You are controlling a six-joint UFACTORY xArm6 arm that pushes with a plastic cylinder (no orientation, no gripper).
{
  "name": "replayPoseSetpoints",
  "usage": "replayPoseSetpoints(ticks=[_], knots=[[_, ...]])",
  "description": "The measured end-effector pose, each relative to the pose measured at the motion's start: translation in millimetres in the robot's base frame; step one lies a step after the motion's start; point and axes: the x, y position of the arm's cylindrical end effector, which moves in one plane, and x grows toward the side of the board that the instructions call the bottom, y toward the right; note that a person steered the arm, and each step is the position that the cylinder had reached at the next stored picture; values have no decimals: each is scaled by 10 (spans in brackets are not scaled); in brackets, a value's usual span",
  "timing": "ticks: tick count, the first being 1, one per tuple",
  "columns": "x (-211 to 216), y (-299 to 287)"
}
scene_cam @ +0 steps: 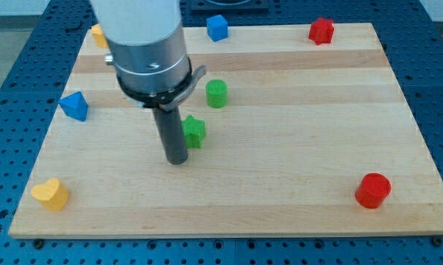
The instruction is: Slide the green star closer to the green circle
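The arm ends in a straight dark rod with no pincer on it, so there is nothing that could stand open or closed; my tip rests on the pale wooden worktop, left of centre in the view. The small green star-shaped block sits just beside the rod on the view's right, touching it or very nearly so, slightly above the level of the tip. The small green circular block stands near the star, up and a little to the view's right of it, with a strip of bare wood between the two. A blue block of angular shape lies near the worktop's left edge, and a yellow heart-shaped block sits in the bottom left corner. A red cylindrical block stands toward the bottom right, well apart from the green pair. Along the top edge are a blue cube-like block, a red block whose exact shape is hard to make out, and a yellow-orange block partly hidden behind the arm's broad white and grey body.
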Motion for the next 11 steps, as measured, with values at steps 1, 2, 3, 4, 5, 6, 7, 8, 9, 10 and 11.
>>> replayPoseSetpoints(ticks=[1, 2, 3, 4, 5, 6, 7, 8, 9, 10, 11], knots=[[-193, 227], [-401, 375], [-436, 448], [-268, 318], [-210, -101], [-236, -537], [-388, -492], [-405, -233], [-407, -73], [-434, 83], [-495, 261]])
